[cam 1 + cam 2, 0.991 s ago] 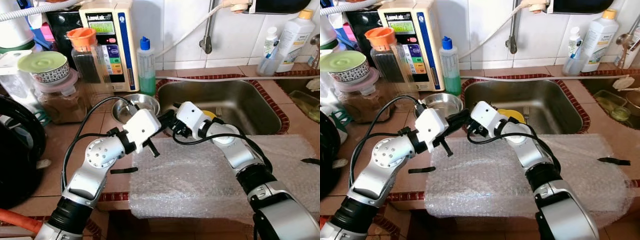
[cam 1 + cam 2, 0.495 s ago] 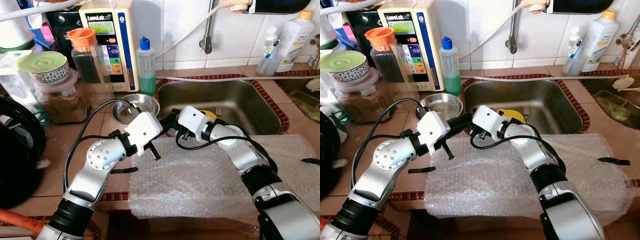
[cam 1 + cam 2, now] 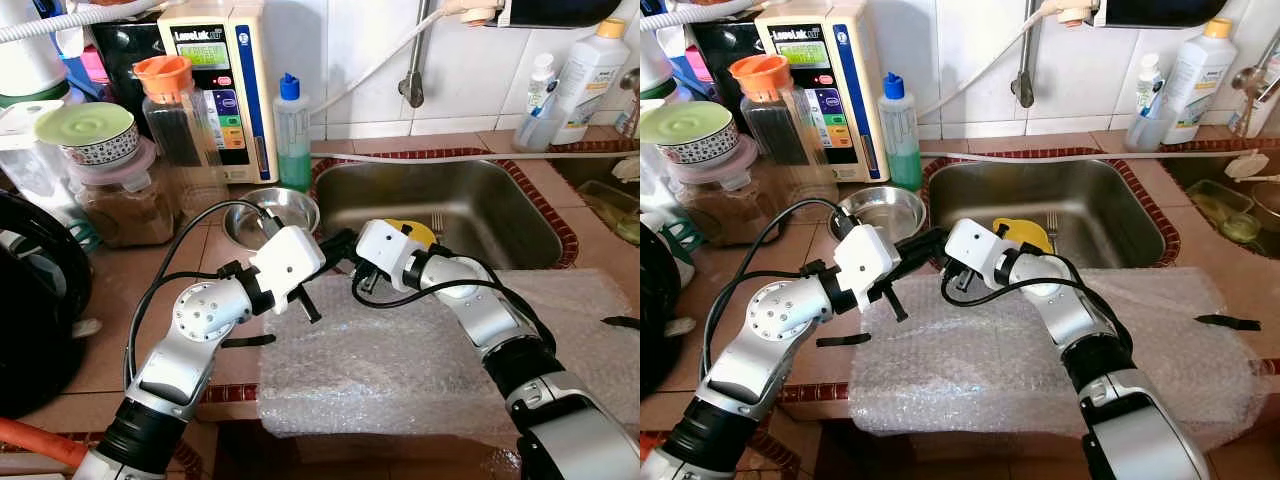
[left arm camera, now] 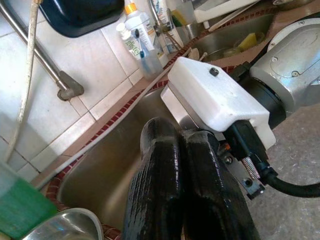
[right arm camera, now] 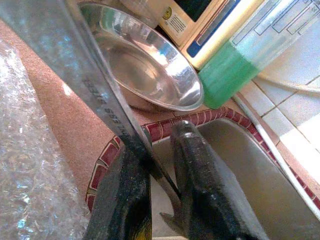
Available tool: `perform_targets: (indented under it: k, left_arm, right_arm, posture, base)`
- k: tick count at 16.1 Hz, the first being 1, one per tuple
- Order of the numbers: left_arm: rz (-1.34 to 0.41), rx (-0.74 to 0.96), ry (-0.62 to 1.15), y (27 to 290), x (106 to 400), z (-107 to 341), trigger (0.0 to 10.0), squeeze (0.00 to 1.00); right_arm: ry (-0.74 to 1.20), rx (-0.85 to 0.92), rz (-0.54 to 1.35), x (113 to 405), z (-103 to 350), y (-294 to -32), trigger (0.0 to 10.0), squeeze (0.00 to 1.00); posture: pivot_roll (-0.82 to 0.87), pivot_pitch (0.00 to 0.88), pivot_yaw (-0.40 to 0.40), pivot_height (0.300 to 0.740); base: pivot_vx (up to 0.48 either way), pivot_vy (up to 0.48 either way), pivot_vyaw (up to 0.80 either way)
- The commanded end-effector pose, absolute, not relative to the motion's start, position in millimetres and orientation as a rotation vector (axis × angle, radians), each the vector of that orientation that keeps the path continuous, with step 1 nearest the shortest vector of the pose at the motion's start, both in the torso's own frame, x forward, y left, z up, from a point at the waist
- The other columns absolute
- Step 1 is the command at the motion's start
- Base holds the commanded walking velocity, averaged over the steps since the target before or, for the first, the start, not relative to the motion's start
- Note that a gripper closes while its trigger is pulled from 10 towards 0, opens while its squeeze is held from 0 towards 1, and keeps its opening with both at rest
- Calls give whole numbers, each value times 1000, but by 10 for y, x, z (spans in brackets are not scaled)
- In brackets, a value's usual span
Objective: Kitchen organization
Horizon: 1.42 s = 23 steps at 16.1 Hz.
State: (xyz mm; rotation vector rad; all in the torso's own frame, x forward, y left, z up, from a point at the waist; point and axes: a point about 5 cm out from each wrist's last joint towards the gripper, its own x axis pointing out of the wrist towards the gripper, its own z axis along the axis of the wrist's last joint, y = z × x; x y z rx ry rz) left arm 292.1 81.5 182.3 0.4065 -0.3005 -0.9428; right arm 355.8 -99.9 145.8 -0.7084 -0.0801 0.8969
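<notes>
My two grippers meet above the far left corner of the bubble wrap sheet [image 3: 400,360], by the sink's [image 3: 520,235] left rim. The right gripper [image 5: 157,145] is shut on a flat steel utensil [image 5: 95,85] with engraved lettering, which runs out past its fingers toward the steel bowl [image 5: 145,65]. The left gripper [image 4: 177,135] has its fingers pressed together, pointing at the right wrist's white housing [image 4: 215,95]. I cannot tell whether the left gripper [image 3: 335,243] touches the utensil. The bowl [image 3: 272,212] sits on the counter just behind both grippers.
A green soap bottle [image 3: 292,130], a white appliance [image 3: 220,80] and jars [image 3: 175,110] line the back left. A yellow item [image 3: 418,230] and a fork [image 3: 437,220] lie in the sink. Black strips [image 3: 248,341] lie at the wrap's edges. Bottles [image 3: 590,65] stand back right.
The right wrist has come slightly lower and nearer, toward the bubble wrap. The left gripper has edged a little to the right. Both stay shut.
</notes>
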Motion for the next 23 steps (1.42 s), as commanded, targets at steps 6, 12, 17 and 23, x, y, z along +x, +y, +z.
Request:
perform_targets:
  k: [6,12,17,23]
  left_arm:
    - [-898,387,-343,825,2938,1930,10000,1000]
    - [-894,348,-326,872,2926,1925,10000,1000]
    - [-865,336,-285,987,2944,1852,10000,1000]
    - [-817,314,-217,1135,2976,1667,10000,1000]
  right_arm:
    - [-131,-735,993,3467,1464,-838,0,0]
    - [-131,-746,989,3475,1474,-863,0,0]
    - [-119,-773,940,3507,1484,-1033,0,0]
    - [-106,-811,768,3570,1510,-1466,0,0]
  posture:
    - [-225,39,56,740]
    - [-221,38,52,740]
    - [-221,37,55,740]
    - [-222,36,56,740]
  base:
    - [0,0,0]
    - [0,0,0]
    - [0,0,0]
    - [0,0,0]
